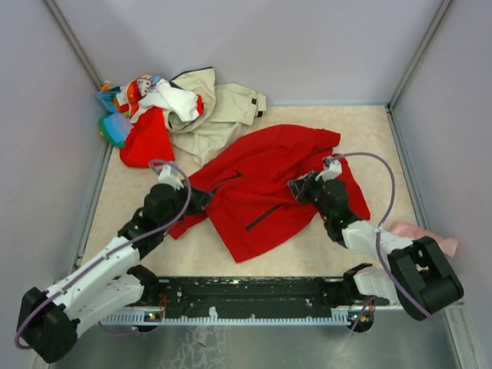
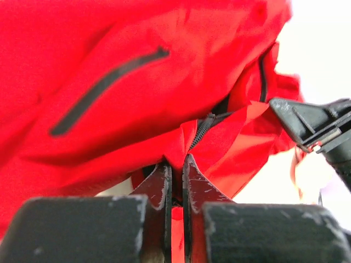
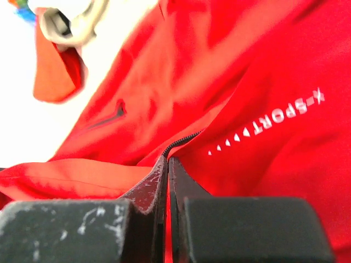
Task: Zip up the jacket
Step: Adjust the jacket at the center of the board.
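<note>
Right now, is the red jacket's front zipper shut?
Looks open: by the left pincer, flaps part at the front zipper, dark gap between. Elsewhere cannot tell.

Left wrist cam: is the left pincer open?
No, the left pincer is closed on a fold of the red jacket right beside its black zipper.

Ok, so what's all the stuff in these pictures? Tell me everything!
red jacket: one, bright red, spread across the middle of the table
beige jacket: one, beige, crumpled at the back
mixed clothes: one pile, red, white and colourful, back left corner
pink cloth: one, pink, right edge
table: one, pale beige, under everything
left pincer: one, black, shut on the red jacket
right pincer: one, black, shut on the red jacket
</note>
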Controlling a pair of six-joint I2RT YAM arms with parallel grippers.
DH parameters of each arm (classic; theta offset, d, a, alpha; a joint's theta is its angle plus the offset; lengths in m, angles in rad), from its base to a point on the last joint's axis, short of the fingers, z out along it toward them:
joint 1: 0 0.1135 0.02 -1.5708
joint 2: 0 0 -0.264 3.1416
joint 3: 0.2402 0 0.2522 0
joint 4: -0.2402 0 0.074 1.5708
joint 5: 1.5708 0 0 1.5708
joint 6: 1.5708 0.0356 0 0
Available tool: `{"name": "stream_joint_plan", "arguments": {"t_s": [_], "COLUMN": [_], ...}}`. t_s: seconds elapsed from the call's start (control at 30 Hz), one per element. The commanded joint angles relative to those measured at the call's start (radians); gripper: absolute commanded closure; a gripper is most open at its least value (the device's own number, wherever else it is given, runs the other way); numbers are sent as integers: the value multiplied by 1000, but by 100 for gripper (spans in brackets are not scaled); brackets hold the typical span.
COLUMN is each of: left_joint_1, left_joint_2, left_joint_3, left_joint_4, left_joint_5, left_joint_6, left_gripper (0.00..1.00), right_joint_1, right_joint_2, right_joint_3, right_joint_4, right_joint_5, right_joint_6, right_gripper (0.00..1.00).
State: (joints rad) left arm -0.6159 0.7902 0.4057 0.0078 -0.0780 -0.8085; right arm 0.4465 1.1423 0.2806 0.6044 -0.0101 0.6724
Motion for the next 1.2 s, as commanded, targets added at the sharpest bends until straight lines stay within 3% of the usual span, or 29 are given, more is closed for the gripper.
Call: {"name": "stream_joint_plan", "arguments": {"t_s": [0.0, 0.13, 0.27, 0.33, 0.4, 0.53, 0.73, 0.97, 1.17], "left_joint_1": [82, 190, 256, 262, 263, 263, 259, 193, 112], "left_joint_2": [115, 265, 413, 455, 460, 426, 329, 233, 224], "left_joint_3": [253, 542, 872, 999, 1035, 935, 566, 177, 26], "left_joint_4": [6, -34, -146, -202, -235, -262, -209, -122, -58], "left_joint_5": [-53, 81, 202, 242, 278, 414, 653, 654, 554], "left_joint_6": [204, 314, 432, 488, 526, 501, 361, 213, 140], "left_gripper": [100, 100, 100, 100, 100, 100, 100, 98, 96], "right_joint_1": [-111, -208, -221, -225, -230, -230, -210, -97, -29], "right_joint_2": [108, 201, 226, 213, 186, 123, -10, -24, 89], "right_joint_3": [219, 460, 679, 744, 752, 686, 432, 363, 481], "right_joint_4": [79, 85, 56, 48, 44, -37, -136, -336, -501], "right_joint_5": [-53, -131, -123, -120, -130, -218, -243, -184, -84], "right_joint_6": [-37, -7, -44, -70, -95, -108, -84, -147, -151], "right_gripper": [100, 100, 100, 100, 100, 100, 100, 80, 63]}}
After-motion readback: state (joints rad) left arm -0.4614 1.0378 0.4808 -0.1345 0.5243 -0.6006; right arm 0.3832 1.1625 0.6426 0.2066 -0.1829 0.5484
